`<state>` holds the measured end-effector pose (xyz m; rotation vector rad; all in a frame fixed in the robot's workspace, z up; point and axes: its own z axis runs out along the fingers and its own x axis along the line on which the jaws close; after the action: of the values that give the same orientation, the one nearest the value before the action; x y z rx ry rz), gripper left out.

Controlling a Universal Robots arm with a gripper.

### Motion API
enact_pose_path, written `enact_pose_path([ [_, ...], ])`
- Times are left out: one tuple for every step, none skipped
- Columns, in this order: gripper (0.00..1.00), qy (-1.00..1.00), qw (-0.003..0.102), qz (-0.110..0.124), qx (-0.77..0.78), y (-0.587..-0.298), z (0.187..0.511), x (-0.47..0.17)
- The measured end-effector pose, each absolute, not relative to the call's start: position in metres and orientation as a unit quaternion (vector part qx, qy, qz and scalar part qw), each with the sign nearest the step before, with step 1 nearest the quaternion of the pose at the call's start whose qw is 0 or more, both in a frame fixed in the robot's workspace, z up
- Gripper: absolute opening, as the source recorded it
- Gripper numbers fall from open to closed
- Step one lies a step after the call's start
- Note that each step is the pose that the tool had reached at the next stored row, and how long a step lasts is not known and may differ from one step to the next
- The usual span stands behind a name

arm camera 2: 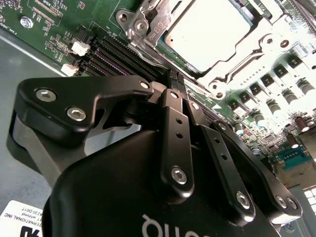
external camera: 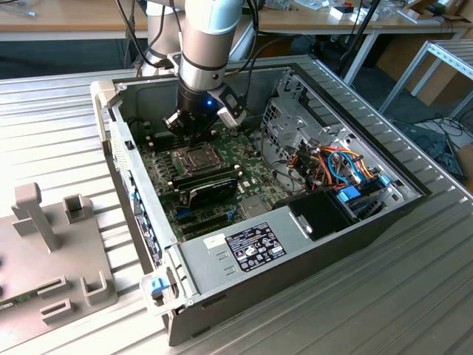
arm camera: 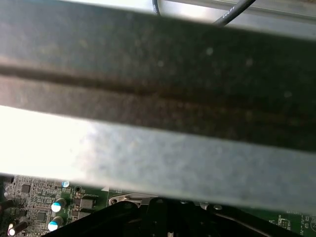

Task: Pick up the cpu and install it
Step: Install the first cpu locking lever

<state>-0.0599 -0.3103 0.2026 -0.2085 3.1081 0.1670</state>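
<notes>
The second wrist view shows the cpu (arm camera 2: pixel 210 37) lying in its socket (arm camera 2: pixel 148 24) on the motherboard (arm camera 2: pixel 54 22), with the pincer (arm camera 2: pixel 174 79) closed on nothing just beside the frame. Pressing down from here could scrape the frame or knock the chip askew under its unlatched bracket.

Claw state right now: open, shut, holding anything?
Black claw: fingers together, shut, nothing visibly held; it hangs above the silver-grey square cpu, which lies in its metal-framed socket.
</notes>
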Motion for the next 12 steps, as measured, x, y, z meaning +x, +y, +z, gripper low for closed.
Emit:
enact_pose_path([
  [0.11, 0.996, 0.011, 0.054, -0.067, -0.3103, 0.2026, -0.0599],
  [0.11, 0.996, 0.011, 0.054, -0.067, -0.3103, 0.2027, -0.0599],
  [0.11, 0.996, 0.011, 0.054, -0.067, -0.3103, 0.2028, -0.0599],
  [0.11, 0.996, 0.011, 0.054, -0.067, -0.3103, 0.2030, -0.0599],
  [0.11, 0.996, 0.011, 0.054, -0.067, -0.3103, 0.2032, -0.0599],
  [0.11, 0.996, 0.011, 0.054, -0.067, -0.3103, 0.2037, -0.0599],
  [0.11, 0.996, 0.011, 0.054, -0.067, -0.3103, 0.2040, -0.0599],
  [0.11, 0.996, 0.011, 0.054, -0.067, -0.3102, 0.2041, -0.0599],
  [0.11, 0.996, 0.011, 0.054, -0.067, -0.3102, 0.2042, -0.0599],
  [0.11, 0.996, 0.011, 0.054, -0.067, -0.3102, 0.2044, -0.0599],
  [0.11, 0.996, 0.011, 0.053, -0.067, -0.3103, 0.2045, -0.0598],
  [0.11, 0.996, 0.011, 0.053, -0.067, -0.3103, 0.2046, -0.0598],
])
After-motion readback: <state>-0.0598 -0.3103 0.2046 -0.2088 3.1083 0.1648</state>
